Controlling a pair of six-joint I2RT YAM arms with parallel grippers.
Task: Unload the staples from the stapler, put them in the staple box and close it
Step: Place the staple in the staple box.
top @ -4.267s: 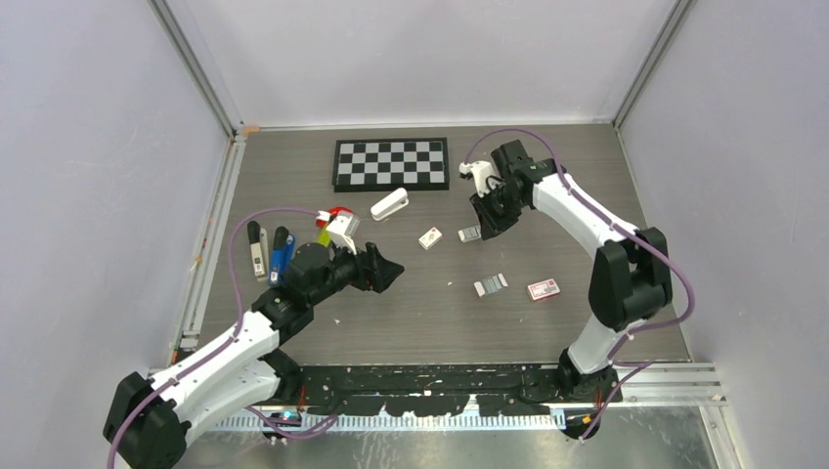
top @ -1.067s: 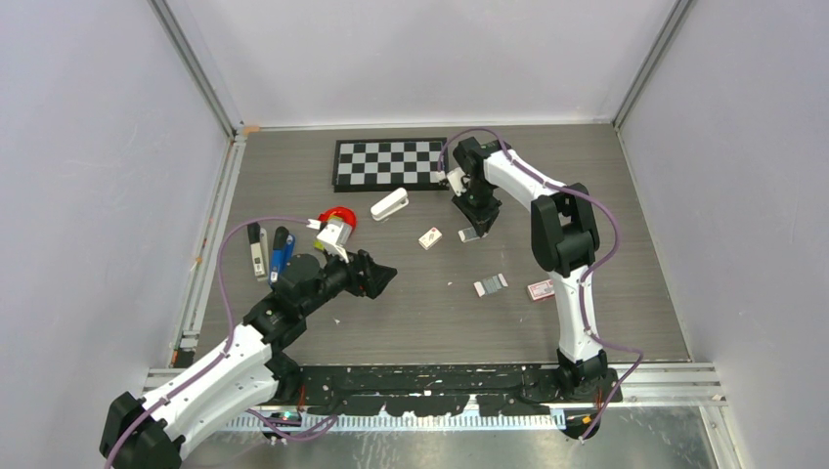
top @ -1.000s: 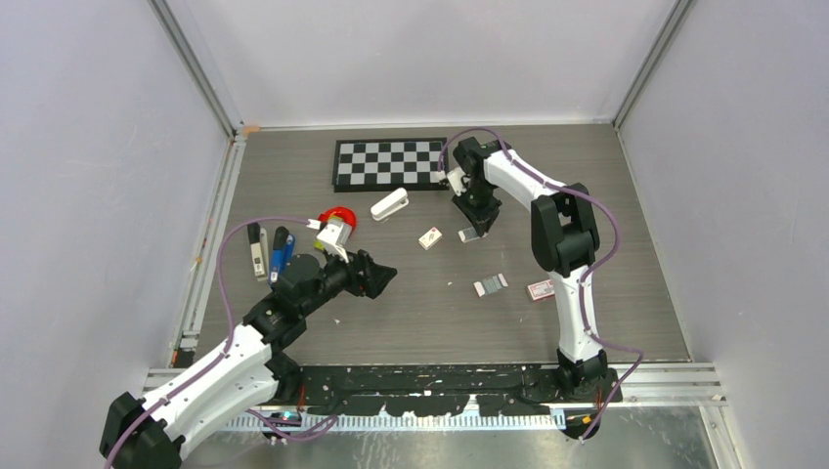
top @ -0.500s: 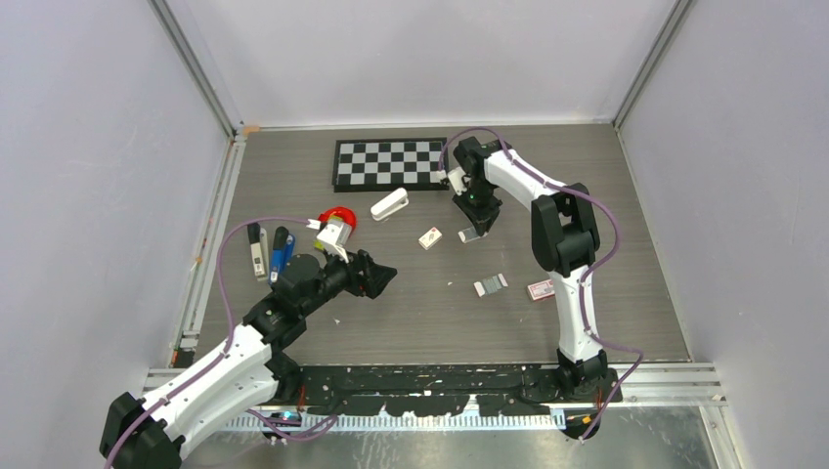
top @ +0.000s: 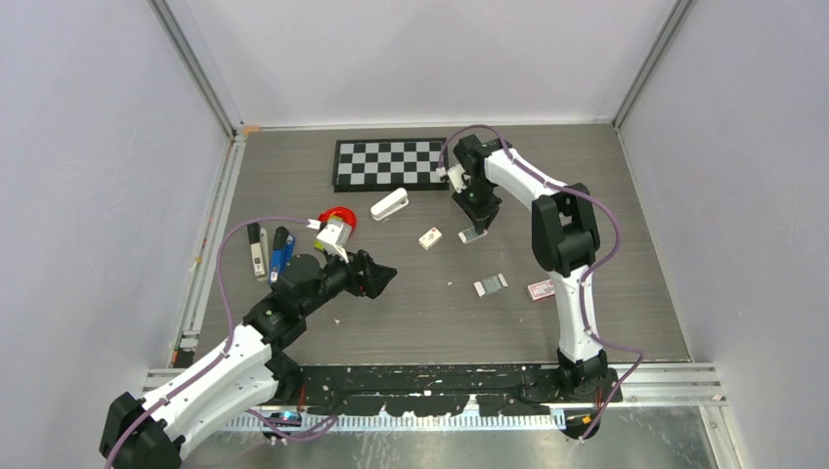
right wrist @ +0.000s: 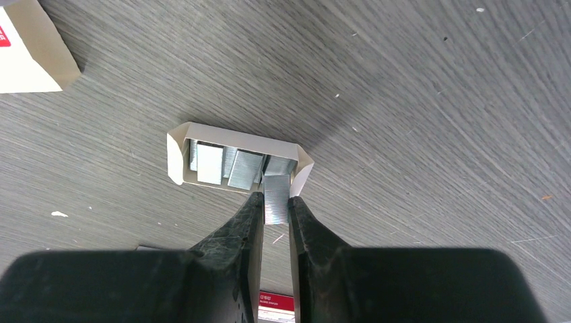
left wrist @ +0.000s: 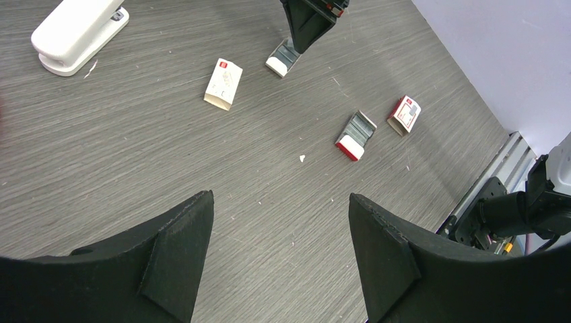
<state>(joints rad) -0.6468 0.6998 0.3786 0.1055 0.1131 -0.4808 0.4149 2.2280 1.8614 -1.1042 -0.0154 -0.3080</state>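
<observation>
The blue stapler (top: 282, 253) lies at the table's left side beside a black-and-white stapler (top: 257, 250), and neither gripper touches it. My right gripper (right wrist: 276, 202) is shut on a silver strip of staples (right wrist: 276, 196). The strip's far end reaches into the right end of an open cardboard staple box (right wrist: 176, 156) that holds more strips. In the top view that gripper (top: 475, 220) points down just above the box (top: 471, 235). My left gripper (left wrist: 279, 198) hangs open over bare table, also seen in the top view (top: 384, 277), right of the blue stapler.
A white stapler (top: 389, 205) lies near the chessboard (top: 391, 163). A red object (top: 340, 214) sits behind the left wrist. Small staple boxes lie mid-table: a closed white one (top: 430, 237), an open one (top: 491, 284) and a red-labelled one (top: 543, 289).
Since the oldest frame my right arm has swung left and come down over the open staple box. In the last second it has only edged slightly; the left arm is still.
</observation>
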